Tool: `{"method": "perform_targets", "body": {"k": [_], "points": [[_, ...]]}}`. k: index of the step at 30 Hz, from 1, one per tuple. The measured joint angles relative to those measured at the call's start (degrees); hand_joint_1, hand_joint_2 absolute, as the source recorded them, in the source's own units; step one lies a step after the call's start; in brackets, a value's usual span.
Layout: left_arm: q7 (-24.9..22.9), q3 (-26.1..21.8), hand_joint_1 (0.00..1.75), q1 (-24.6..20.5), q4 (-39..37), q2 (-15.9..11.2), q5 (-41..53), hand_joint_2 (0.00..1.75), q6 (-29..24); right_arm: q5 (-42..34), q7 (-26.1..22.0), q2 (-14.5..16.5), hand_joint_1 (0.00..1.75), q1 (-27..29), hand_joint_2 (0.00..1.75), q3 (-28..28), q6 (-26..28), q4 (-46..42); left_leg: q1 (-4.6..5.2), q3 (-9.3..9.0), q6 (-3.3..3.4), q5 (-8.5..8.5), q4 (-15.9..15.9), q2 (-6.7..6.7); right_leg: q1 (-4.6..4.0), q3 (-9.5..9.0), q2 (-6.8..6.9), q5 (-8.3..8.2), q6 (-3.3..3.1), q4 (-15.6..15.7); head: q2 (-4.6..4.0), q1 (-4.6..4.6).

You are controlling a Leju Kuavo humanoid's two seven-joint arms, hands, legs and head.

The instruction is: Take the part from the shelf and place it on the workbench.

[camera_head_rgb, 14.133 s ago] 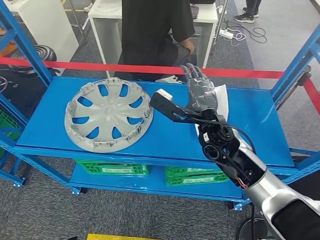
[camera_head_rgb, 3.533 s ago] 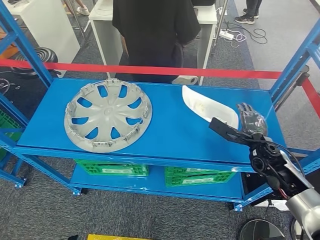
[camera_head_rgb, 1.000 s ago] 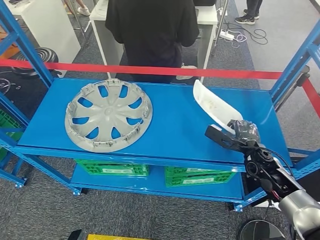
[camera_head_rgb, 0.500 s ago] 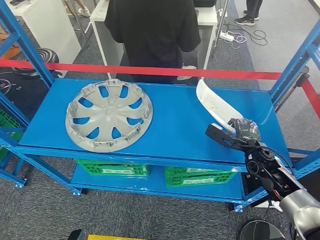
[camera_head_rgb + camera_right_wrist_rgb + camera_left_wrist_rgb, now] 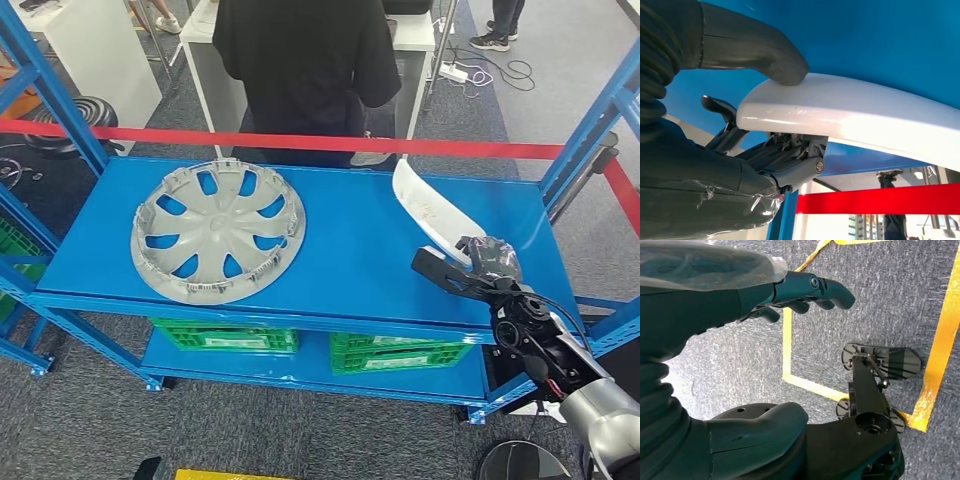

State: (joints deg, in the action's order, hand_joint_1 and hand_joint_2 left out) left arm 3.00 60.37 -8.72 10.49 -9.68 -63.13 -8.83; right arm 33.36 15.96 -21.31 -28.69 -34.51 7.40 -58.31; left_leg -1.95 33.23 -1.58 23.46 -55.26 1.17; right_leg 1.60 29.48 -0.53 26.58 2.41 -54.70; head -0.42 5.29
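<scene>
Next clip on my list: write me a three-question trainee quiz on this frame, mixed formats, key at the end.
1. True or false: the right hand grips the white part.
2. Multiple choice: the grey wheel cover lies A) on the blue shelf, B) in a green crate, C) on the floor.
3. Fill in: in the right wrist view the thumb presses on one face of the part and the fingers on the ____ face.

Key: 1 true; 2 A; 3 opposite.
</scene>
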Motion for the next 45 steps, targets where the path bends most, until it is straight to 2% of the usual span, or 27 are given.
{"method": "perform_targets", "body": {"k": [5, 10, 13, 17, 26, 36, 45], "points": [[0.03, -0.01, 0.0, 0.02, 0.0, -0.07, -0.78, 1.75, -0.41, -0.26, -0.79, 0.02, 1.75, 0.0, 1.75, 0.0, 1.38, -0.27, 0.0, 0.01, 0.0, 0.0, 0.0, 0.0, 0.0, -0.02, 0.0, 0.0, 0.0, 0.0, 0.0, -0.01], [0.16, -0.02, 0.0, 0.1, 0.0, -0.07, -1.09, 1.75, -0.72, 0.03, -3.69, 0.07, 1.75, 0.27, 1.75, -0.08, 3.63, -3.26, 0.0, 0.03, 0.0, 0.0, 0.0, 0.0, 0.0, -0.02, 0.01, 0.0, 0.0, -0.02, 0.0, -0.01], [0.22, -0.01, 0.0, 0.11, 0.0, -0.06, -1.09, 1.75, -0.73, 2.74, -5.02, 0.4, 1.75, 0.65, 1.75, -0.24, 6.55, -7.37, 0.0, 0.04, 0.0, 0.0, 0.01, 0.0, 0.0, 0.0, 0.01, 0.0, 0.0, -0.03, 0.0, -0.02], [0.1, -0.02, 0.0, 0.09, 0.0, -0.01, -1.07, 1.75, -0.76, 8.76, -4.47, 1.14, 1.75, 0.49, 1.75, -0.58, 10.11, -14.51, 0.0, 0.06, 0.0, 0.0, 0.02, 0.04, -0.01, 0.01, 0.02, 0.01, 0.0, -0.04, 0.0, 0.0], [-0.38, -0.02, 0.0, 0.07, 0.0, 0.45, -1.18, 1.75, -0.87, 14.59, -5.26, 3.79, 1.75, -2.36, 1.75, -2.12, 13.16, -25.94, 0.0, 0.08, 0.0, 0.0, 0.05, 0.06, -0.01, 0.02, 0.06, 0.01, 0.0, -0.03, 0.0, 0.0], [-0.58, -0.02, 0.0, 0.08, 0.0, 0.86, -1.43, 1.75, -1.1, 14.55, -7.2, 5.62, 1.75, -3.54, 1.75, -3.33, 15.22, -29.05, 0.0, 0.08, 0.0, 0.0, 0.05, 0.06, -0.01, 0.03, 0.05, 0.01, 0.0, -0.03, 0.0, 0.0], [-0.58, -0.02, 0.0, 0.13, 0.0, 0.98, -1.6, 1.75, -1.25, 11.02, -9.78, 6.43, 1.75, -3.65, 1.75, -3.85, 16.75, -29.14, 0.0, 0.08, 0.0, 0.0, 0.05, 0.06, -0.01, 0.03, 0.05, 0.01, 0.0, -0.03, 0.0, 0.0]]}}
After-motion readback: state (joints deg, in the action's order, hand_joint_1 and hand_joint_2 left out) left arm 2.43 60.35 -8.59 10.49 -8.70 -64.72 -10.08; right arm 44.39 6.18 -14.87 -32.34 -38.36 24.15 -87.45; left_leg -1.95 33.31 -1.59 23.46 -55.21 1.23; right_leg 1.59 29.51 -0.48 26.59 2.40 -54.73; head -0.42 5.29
